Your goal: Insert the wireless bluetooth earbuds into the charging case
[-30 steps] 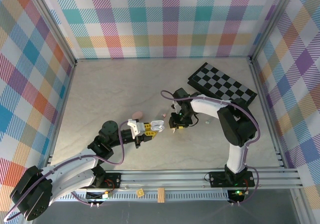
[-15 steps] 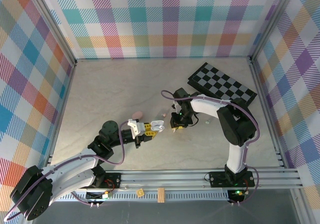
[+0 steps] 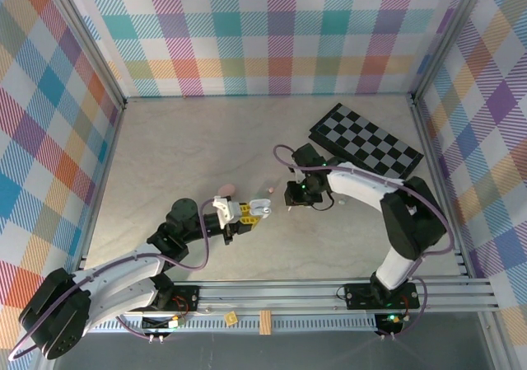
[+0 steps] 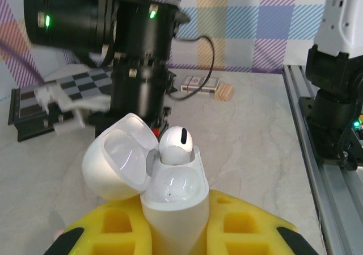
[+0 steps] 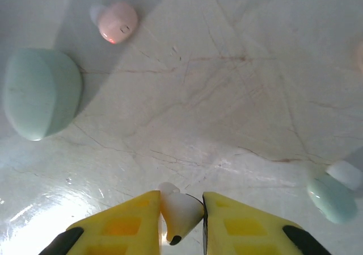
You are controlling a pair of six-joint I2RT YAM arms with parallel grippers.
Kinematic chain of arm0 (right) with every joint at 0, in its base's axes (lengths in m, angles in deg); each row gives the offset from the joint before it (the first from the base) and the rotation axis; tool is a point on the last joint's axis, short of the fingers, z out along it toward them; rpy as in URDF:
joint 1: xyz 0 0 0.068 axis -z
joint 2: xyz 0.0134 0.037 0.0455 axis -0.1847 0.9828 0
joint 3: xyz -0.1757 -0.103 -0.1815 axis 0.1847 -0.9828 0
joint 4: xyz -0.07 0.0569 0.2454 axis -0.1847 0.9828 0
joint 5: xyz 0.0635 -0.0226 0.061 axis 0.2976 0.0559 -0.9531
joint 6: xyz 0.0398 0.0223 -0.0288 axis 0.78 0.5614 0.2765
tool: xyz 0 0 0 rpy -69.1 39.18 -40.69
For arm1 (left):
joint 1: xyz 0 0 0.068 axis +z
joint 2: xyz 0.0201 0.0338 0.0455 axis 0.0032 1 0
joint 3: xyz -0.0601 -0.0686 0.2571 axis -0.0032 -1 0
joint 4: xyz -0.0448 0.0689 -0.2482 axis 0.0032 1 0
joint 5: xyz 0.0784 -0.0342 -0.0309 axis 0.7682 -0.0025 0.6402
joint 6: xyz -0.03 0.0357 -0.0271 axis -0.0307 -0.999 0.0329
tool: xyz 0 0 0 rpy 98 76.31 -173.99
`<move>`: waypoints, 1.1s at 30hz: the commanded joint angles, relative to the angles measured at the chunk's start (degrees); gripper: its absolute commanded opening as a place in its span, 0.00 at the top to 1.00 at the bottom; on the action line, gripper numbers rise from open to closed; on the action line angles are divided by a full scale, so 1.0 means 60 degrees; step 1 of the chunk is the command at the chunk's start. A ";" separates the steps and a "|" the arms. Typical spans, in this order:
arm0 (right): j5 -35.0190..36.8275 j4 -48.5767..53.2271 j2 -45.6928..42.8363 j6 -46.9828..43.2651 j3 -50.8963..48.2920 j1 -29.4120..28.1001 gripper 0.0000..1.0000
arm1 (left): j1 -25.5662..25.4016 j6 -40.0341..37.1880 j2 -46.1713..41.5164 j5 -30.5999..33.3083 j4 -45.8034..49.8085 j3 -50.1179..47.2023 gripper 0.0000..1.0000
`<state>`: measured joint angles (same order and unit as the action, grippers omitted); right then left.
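Surroundings: mint case [image 5: 39, 93], pink earbud [image 5: 116, 22] and mint earbud [image 5: 332, 197] lie loose on the tabletop [image 5: 227, 96]; checkerboard [image 3: 366, 139] sits beyond the charging case [image 3: 263, 212].
Left fingers [image 4: 113, 232]: clamped on the open white charging case, one white earbud [image 4: 176, 147] seated inside.
Right fingers [image 5: 125, 226]: pinching a second white earbud [image 5: 180, 209] near that case.

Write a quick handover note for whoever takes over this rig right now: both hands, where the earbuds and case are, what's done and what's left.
Left hand: shut on the open white charging case, lid flipped back.
Right hand: shut on the held white earbud.
Done: the seated white earbud is in the case.
Left: put the held white earbud into the empty slot beside it.
Loose on the table: a pink earbud, a mint earbud and a closed mint case.
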<state>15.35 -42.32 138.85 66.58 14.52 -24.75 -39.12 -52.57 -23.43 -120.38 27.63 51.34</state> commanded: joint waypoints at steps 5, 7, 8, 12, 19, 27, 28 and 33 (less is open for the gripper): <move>0.1180 -0.1381 -0.1477 0.0235 -0.1008 -0.0070 0.79 | -0.0120 -0.0065 0.0637 0.0426 -0.0672 0.0517 0.99; 0.1451 -0.1671 -0.2012 0.0165 -0.1273 -0.0073 0.79 | -0.0171 -0.0027 0.0843 0.0711 -0.0764 0.0565 1.00; 0.1539 -0.1797 -0.2287 0.0107 -0.1382 -0.0063 0.79 | -0.0205 -0.0006 0.0965 0.0883 -0.0798 0.0603 0.99; 0.1813 -0.2263 -0.3347 -0.0198 -0.1752 -0.0073 0.79 | -0.0304 0.0028 0.1459 0.1593 -0.1008 0.0783 1.00; 0.2036 -0.2678 -0.4639 -0.0764 -0.1877 -0.0376 0.78 | -0.0438 0.0295 0.2711 0.2368 -0.2013 0.1108 1.00; 0.1946 -0.3318 -0.5473 -0.1526 -0.1874 -0.1037 0.77 | -0.0582 0.0545 0.3479 0.1858 -0.2125 0.1676 1.00; 0.1856 -0.3427 -0.5487 -0.1618 -0.1882 -0.1114 0.77 | -0.0589 0.0564 0.3518 0.1818 -0.2165 0.1706 1.00; 0.1376 -0.3879 -0.5373 -0.1933 -0.1882 -0.1347 0.77 | -0.0650 0.0665 0.3544 0.1694 -0.2177 0.1836 1.00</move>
<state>25.71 -61.97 106.61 57.62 3.85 -32.14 -42.16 -49.51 -2.31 -108.65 17.12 60.35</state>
